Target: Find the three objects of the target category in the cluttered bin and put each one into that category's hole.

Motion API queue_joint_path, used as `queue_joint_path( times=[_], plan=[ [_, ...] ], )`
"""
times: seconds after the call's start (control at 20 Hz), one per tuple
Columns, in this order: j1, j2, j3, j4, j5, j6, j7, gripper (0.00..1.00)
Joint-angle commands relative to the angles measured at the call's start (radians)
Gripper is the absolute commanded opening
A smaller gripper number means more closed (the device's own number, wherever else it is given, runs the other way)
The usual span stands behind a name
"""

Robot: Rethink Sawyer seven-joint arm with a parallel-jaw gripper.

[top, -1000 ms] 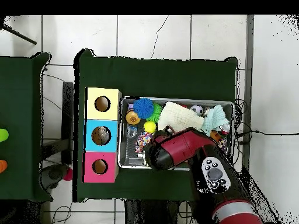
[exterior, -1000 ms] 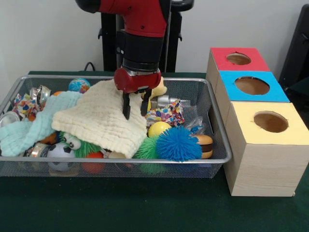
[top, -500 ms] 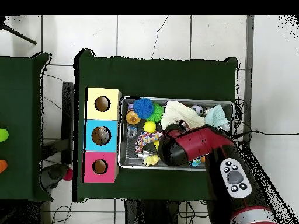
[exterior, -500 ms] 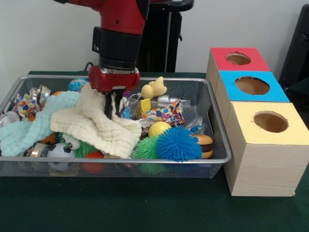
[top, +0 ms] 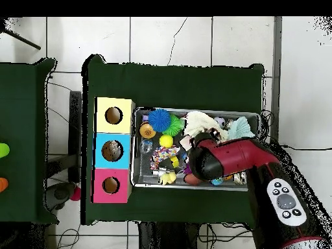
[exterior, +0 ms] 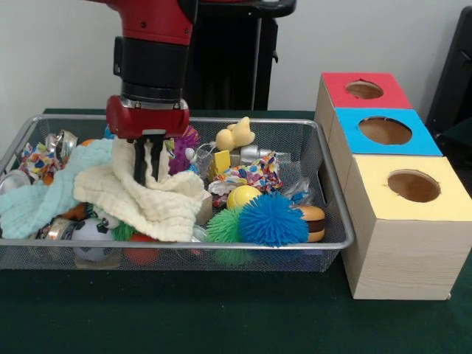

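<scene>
My gripper (exterior: 147, 174) hangs over the left half of the wire bin (exterior: 330, 221), its fingers shut on a fold of the cream cloth (exterior: 158, 208). The cloth is bunched up beneath it, on top of the mint cloth (exterior: 35, 199). Uncovered beside it lie a purple spiky ball (exterior: 183, 141), a yellow plush toy (exterior: 234, 135), a yellow ball (exterior: 242, 196), a blue spiky ball (exterior: 272, 219) and a green spiky ball (exterior: 223, 226). In the overhead view the arm (top: 224, 162) hides the gripper, with the cream cloth (top: 198, 121) just beyond it.
Three wooden boxes with holes stand right of the bin: red (exterior: 365, 90), blue (exterior: 385, 131), yellow (exterior: 413, 186). Also in the bin are a burger toy (exterior: 313, 221), a patterned cloth (exterior: 255, 174), cans (exterior: 63, 141) and a soccer ball (exterior: 92, 233).
The gripper has moved left across the bin, dragging the cream cloth with it. That uncovered the purple spiky ball and items near the yellow plush toy.
</scene>
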Motion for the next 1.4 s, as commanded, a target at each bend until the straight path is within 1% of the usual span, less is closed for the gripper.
queue_joint_path(
  times=[0.05,0.2,0.3,0.5,0.8,0.85,1.0,1.05,1.2,1.3,1.4],
  plan=[
    [-0.065,-0.021,0.174,-0.083,-0.022,0.207,-0.431,0.00],
    [-0.086,-0.020,0.203,-0.091,-0.027,0.229,-0.451,0.00],
    [-0.106,-0.013,0.228,-0.100,-0.026,0.246,-0.477,0.00],
    [-0.145,0.012,0.268,-0.126,-0.017,0.268,-0.498,0.00],
    [-0.167,0.037,0.302,-0.148,-0.029,0.293,-0.557,0.00],
    [-0.168,0.038,0.304,-0.149,-0.030,0.292,-0.559,0.00],
    [-0.177,0.041,0.305,-0.147,-0.012,0.280,-0.517,0.00],
    [-0.181,0.043,0.307,-0.146,-0.005,0.275,-0.504,1.00],
    [-0.168,0.049,0.303,-0.145,-0.042,0.276,-0.546,1.00],
    [-0.164,0.046,0.297,-0.139,-0.044,0.268,-0.522,1.00],
    [-0.158,0.042,0.292,-0.130,-0.053,0.267,-0.523,1.00]
  ],
)
